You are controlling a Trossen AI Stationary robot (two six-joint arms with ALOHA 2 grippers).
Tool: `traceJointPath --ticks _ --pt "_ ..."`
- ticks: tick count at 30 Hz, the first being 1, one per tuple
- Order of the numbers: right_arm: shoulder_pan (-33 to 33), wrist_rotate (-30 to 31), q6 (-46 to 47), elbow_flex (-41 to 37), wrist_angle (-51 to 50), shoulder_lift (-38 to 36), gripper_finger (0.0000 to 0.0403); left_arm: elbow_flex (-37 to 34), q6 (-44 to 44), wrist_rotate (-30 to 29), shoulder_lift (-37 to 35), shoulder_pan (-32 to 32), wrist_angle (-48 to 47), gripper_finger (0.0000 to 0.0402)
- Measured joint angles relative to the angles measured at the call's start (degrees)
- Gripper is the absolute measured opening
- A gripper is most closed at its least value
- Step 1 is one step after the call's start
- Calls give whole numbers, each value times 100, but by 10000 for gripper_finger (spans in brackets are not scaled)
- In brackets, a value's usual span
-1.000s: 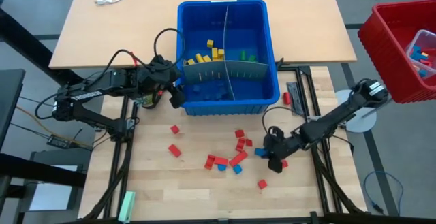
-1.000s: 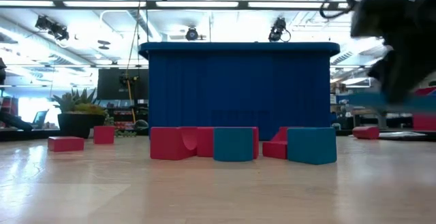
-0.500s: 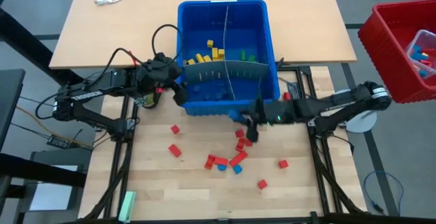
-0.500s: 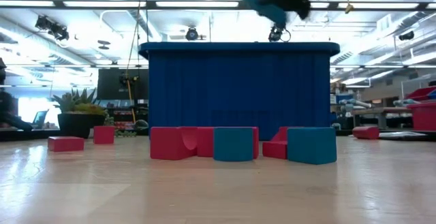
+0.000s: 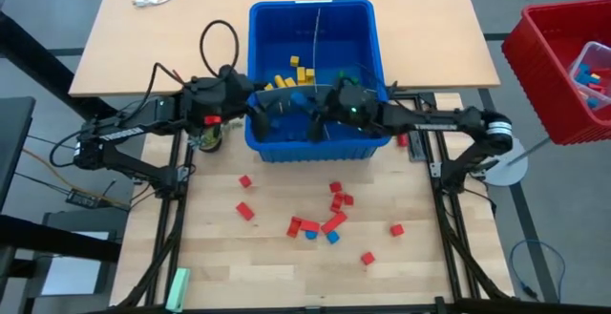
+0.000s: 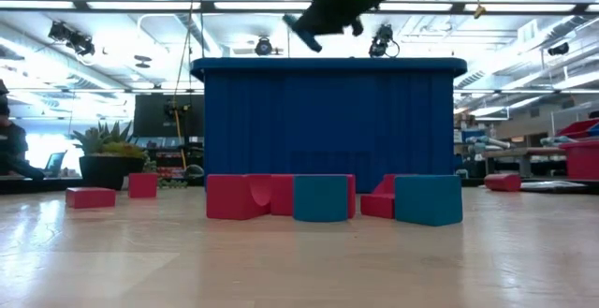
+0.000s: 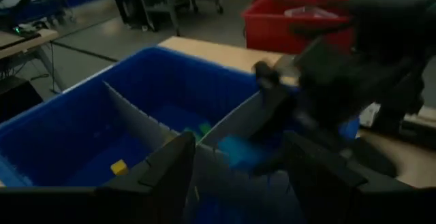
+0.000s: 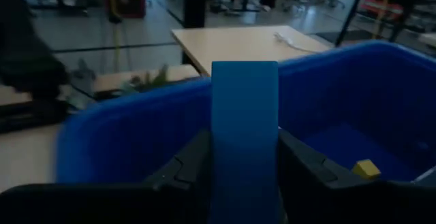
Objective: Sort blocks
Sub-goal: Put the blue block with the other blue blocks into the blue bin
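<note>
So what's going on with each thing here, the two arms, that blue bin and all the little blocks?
Right gripper: over the bin, fingers shut on a blue block.
Left gripper: at the bin's left wall, fingers open, empty.
Bin: upright, divided, with yellow, green and blue blocks inside.
Loose blocks: red and blue, scattered on the table in front of the bin.
</note>
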Motion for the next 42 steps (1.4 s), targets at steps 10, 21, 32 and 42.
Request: traceJointPath --ticks 10,21,32,42 --pt "-188 -42 -53 226 -167 211 221 0 2 -2 0 -2 745 232" --pt "650 -691 242 230 -2626 -1626 276 0 2 -2 2 -2 956 232" --pt "2050 -1137 1023 7 -4309 -1750 258 0 2 -1 2 -2 952 232" --pt "2637 -1113 1362 -1009 -3848 -949 247 0 -465 0 2 -2 991 232"
